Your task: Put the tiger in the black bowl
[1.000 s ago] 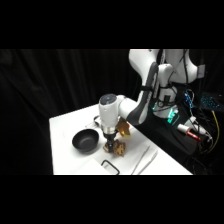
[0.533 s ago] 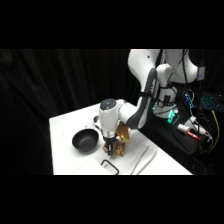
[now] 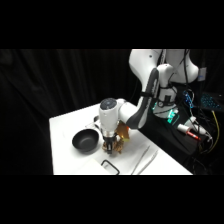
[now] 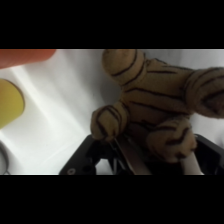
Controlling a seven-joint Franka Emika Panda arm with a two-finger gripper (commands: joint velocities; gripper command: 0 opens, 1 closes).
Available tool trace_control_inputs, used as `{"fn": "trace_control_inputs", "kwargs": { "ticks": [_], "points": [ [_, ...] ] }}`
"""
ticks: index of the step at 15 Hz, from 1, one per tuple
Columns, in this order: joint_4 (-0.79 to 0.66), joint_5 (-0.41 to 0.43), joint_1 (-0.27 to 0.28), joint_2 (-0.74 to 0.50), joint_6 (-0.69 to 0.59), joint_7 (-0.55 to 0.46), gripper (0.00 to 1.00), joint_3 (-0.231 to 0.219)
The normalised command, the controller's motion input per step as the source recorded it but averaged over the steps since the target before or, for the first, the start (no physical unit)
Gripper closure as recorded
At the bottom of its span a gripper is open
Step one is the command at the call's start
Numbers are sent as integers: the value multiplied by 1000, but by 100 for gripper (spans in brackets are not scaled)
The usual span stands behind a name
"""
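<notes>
The tiger (image 4: pixel 150 95), tan with dark stripes, fills the wrist view and lies on the white table. In the side view the tiger (image 3: pixel 121 134) sits just right of the black bowl (image 3: pixel 86 141), partly hidden by the wrist. My gripper (image 3: pixel 108 148) has come down onto its near side. Seen from the wrist, the gripper (image 4: pixel 162 161) is open, with one striped leg between the fingers (image 4: pixel 128 161). The bowl holds nothing and is out of the wrist view.
Metal tongs (image 3: pixel 145 160) lie on the table to the right of the tiger. A black rectangular loop (image 3: pixel 110 166) sits near the front edge. A yellow cup (image 4: pixel 9 102) and an orange shape (image 4: pixel 25 56) show at the wrist view's left.
The gripper has dropped lower, down to the tiger on the table. The bowl and the tongs have not moved.
</notes>
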Motion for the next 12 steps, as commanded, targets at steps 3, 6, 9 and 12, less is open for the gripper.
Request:
{"fn": "trace_control_inputs", "kwargs": {
  "ticks": [3,6,9,12],
  "points": [
    [-13,-163,112,-328,-356,49,96,-129],
    [41,-189,-1,-330,-355,26,98,-52],
    [122,-181,-108,-216,-229,6,96,13],
    [198,-120,-180,-94,-151,-40,98,50]
  ]
}}
